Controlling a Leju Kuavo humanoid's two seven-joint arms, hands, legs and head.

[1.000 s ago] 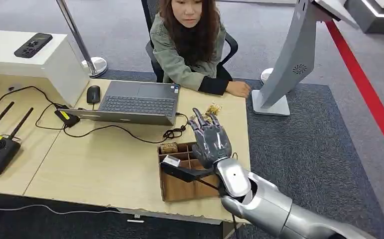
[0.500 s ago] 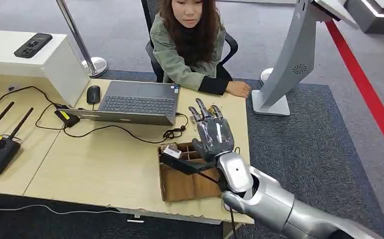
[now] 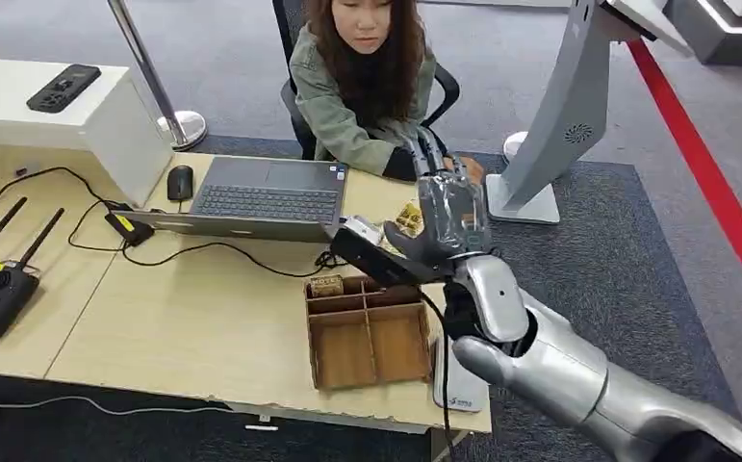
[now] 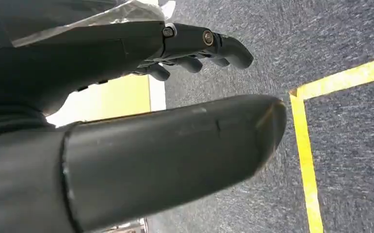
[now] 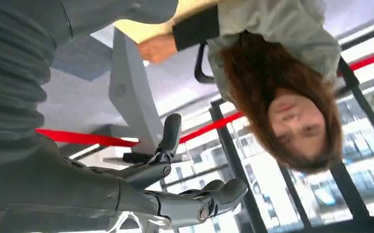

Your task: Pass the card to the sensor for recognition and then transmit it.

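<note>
**Right hand raised bare over the table, card in the box**

In the head view the right hand (image 3: 448,217) is up above the table (image 3: 203,318), fingers straight and spread, grasping nothing; the right wrist view shows the same parted fingers (image 5: 214,194). The wooden box (image 3: 367,332) sits at its 6 o'clock, and the small printed card (image 3: 326,285) stands in the box's 10 o'clock compartment. A white pad (image 3: 458,390) lies at the box's 3 o'clock, the laptop (image 3: 261,197) at the hand's 9 o'clock, and a person (image 3: 367,87) sits at 12 o'clock. The left hand (image 4: 141,97) hangs over the carpet, loosely curved and holding nothing.
</note>
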